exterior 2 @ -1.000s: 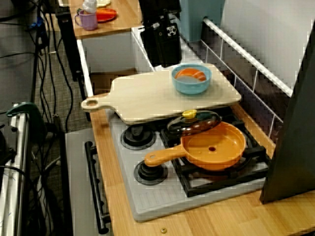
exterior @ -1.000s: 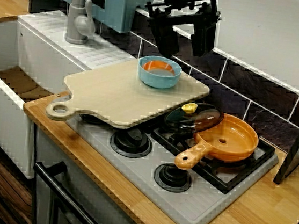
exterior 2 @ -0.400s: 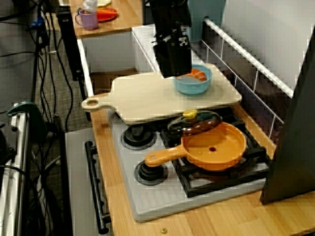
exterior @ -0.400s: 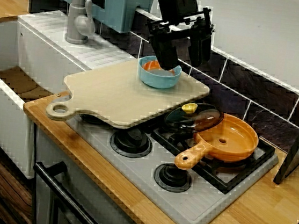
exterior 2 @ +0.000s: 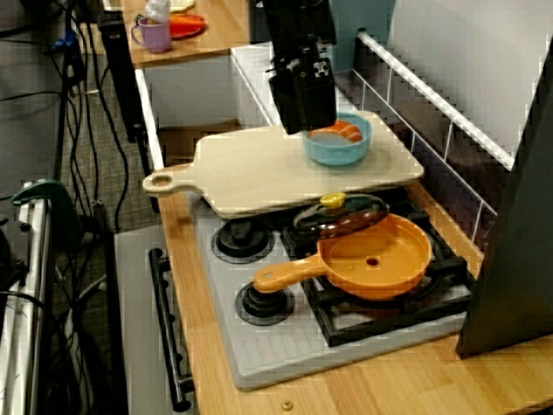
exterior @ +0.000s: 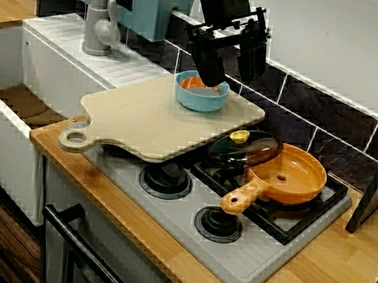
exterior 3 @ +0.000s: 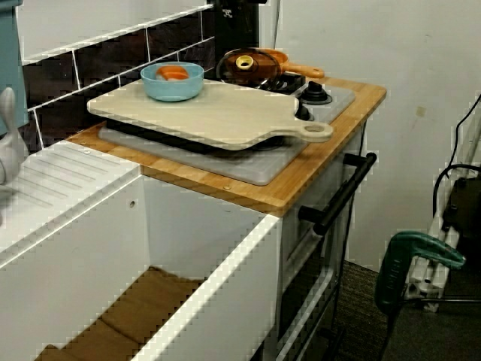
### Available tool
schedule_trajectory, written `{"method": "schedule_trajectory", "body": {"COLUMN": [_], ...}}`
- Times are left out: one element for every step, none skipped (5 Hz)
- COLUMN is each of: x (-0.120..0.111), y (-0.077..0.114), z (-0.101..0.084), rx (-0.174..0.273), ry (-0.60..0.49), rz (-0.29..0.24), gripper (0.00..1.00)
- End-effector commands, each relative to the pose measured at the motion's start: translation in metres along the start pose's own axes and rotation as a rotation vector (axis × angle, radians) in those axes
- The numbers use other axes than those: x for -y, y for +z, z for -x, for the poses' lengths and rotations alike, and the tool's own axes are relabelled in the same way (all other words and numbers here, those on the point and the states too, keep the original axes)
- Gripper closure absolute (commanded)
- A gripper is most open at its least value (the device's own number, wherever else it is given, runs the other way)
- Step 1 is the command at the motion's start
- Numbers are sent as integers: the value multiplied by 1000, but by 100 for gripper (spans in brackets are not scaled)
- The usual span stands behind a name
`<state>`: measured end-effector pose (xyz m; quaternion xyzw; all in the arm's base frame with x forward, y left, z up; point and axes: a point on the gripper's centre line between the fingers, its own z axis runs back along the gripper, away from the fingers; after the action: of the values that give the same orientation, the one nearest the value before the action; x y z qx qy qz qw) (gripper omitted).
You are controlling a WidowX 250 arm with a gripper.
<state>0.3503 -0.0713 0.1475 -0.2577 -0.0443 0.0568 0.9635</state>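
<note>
tool (exterior: 231,74) wide, empty, low over bowl (exterior: 200,99) | bowl on board (exterior: 144,117), far side, orange piece (exterior: 193,82) inside | nothing gripped or lifted yet

orange pan (exterior: 291,175) on the grey stove (exterior: 257,262), glass lid (exterior: 249,148) just beside it, wooden cutting board (exterior: 144,116) alongside

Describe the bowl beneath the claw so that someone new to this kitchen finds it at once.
Find the grey stovetop in the wooden counter; a pale cutting board lies over part of it. At the board's far corner, by the dark tiles, stands the bowl. It alone is light blue, with something orange inside, unlike the orange pan nearby.
</note>
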Motion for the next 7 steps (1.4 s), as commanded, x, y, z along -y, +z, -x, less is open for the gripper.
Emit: {"method": "schedule_trajectory", "body": {"x": [7, 7, 7, -10, -16, -24, -28], "y": [9, 9, 9, 2, 5, 0, -8], "z": [-6, -6, -6, -11, -14, -13, -10], "rx": [47, 47, 47, 47, 36, 37, 35], "ry": [-18, -18, -18, 0, 2, 0, 0], "rz": [8, 8, 8, 38, 67, 76, 78], "gripper": [0, 0, 0, 0, 0, 0, 0]}}
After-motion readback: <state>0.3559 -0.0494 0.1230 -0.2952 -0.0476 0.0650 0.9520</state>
